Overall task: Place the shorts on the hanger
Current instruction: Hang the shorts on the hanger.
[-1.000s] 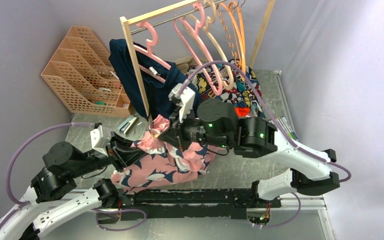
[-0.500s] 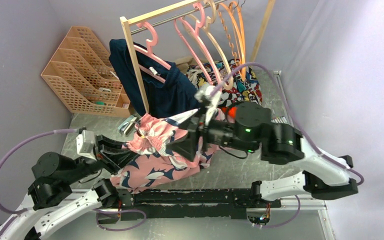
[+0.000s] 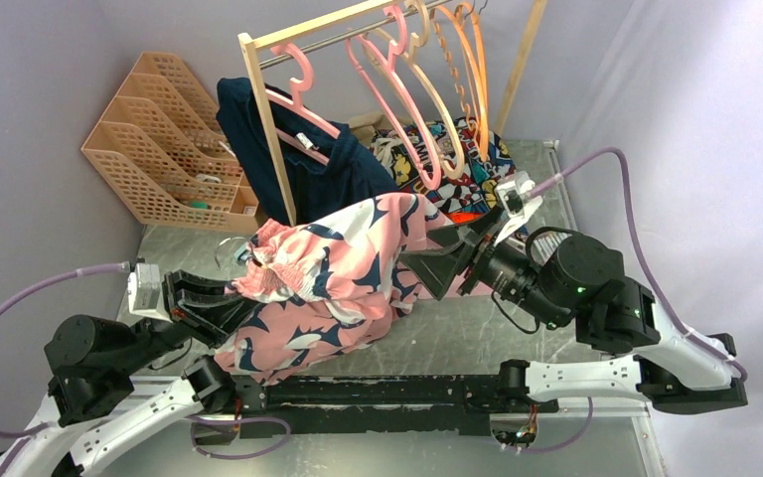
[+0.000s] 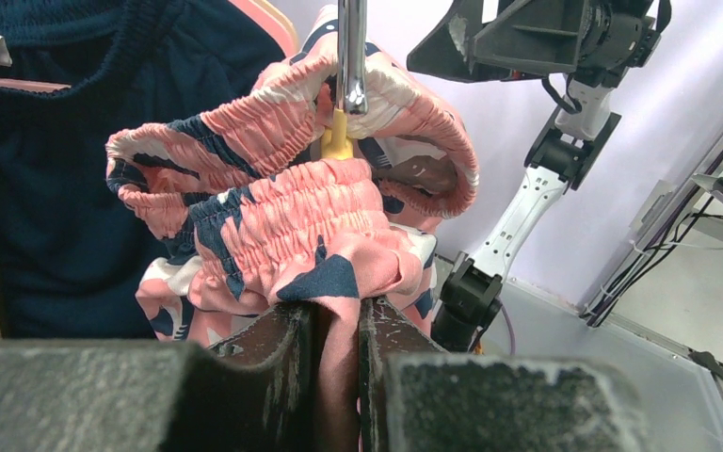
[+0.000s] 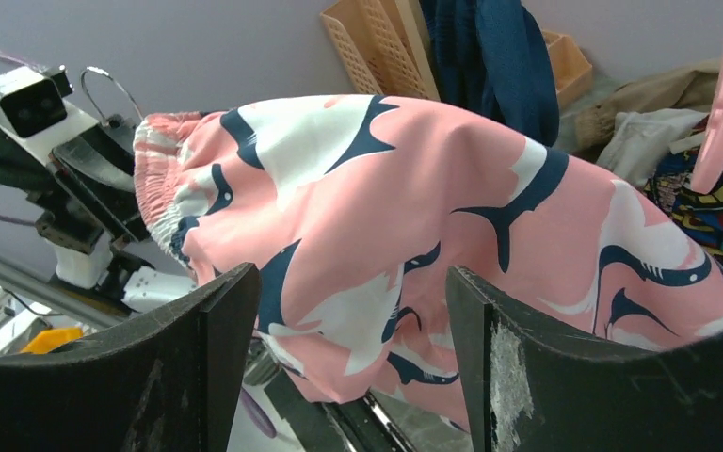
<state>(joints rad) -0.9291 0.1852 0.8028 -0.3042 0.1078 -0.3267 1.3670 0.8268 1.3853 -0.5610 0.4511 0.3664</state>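
Note:
The salmon-pink shorts [image 3: 343, 260] with navy and white shapes hang spread between the two arms. My left gripper [image 3: 230, 303] is shut on a fold of them just below the elastic waistband [image 4: 287, 202]; pink cloth fills the gap between its fingers [image 4: 287, 344]. The hanger's pale yellow neck [image 4: 336, 141] and silver hook [image 4: 351, 56] rise out of the gathered waistband; the rest of the hanger is hidden inside the cloth. My right gripper [image 3: 425, 250] stands open at the right edge of the shorts [image 5: 414, 188], its fingers [image 5: 231, 320] apart with pink cloth between them, not gripped.
A wooden rack [image 3: 263, 119] at the back carries pink, beige and orange hangers [image 3: 427, 70] and a navy garment [image 3: 323, 174]. A cartoon-print cloth [image 3: 462, 174] lies behind the right arm. A peach file organiser [image 3: 159, 139] stands at back left. A black rail [image 3: 378, 393] runs along the near edge.
My right gripper has opened, let go of the shorts and drawn back to the right. The shorts now drape wider over the hanger. My left arm has shifted left, still gripping.

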